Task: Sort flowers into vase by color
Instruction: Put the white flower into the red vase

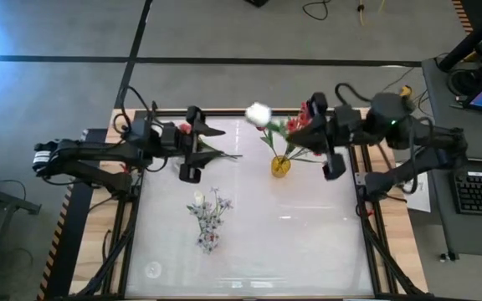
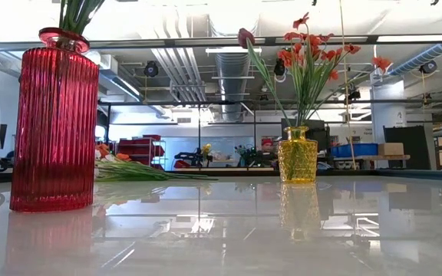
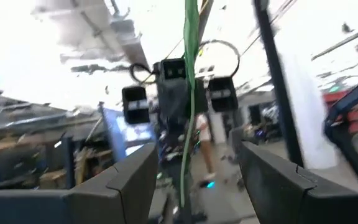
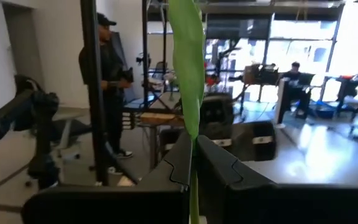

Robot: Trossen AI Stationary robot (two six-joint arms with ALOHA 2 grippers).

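Note:
My right gripper is raised above the table's far right and shut on a green flower stem. A white rose shows to its left. The yellow vase holds orange-red blossoms and a maroon tulip. The red vase at the far left has green stems in it. My left gripper hovers open beside it. A green stem runs between its fingers, touching neither. Whitish sprays stand in the red vase. My right gripper pinches a green stem between its two shut fingers, just below a long leaf. The fingers point about level toward the table's left and lie across the stem. The stem stands roughly upright in the hold, lifted clear of the table.
More flowers lie on the table behind the red vase, stems pointing right. The table's near half holds only the red vase with the sprays. People and racks show in the room beyond the table.

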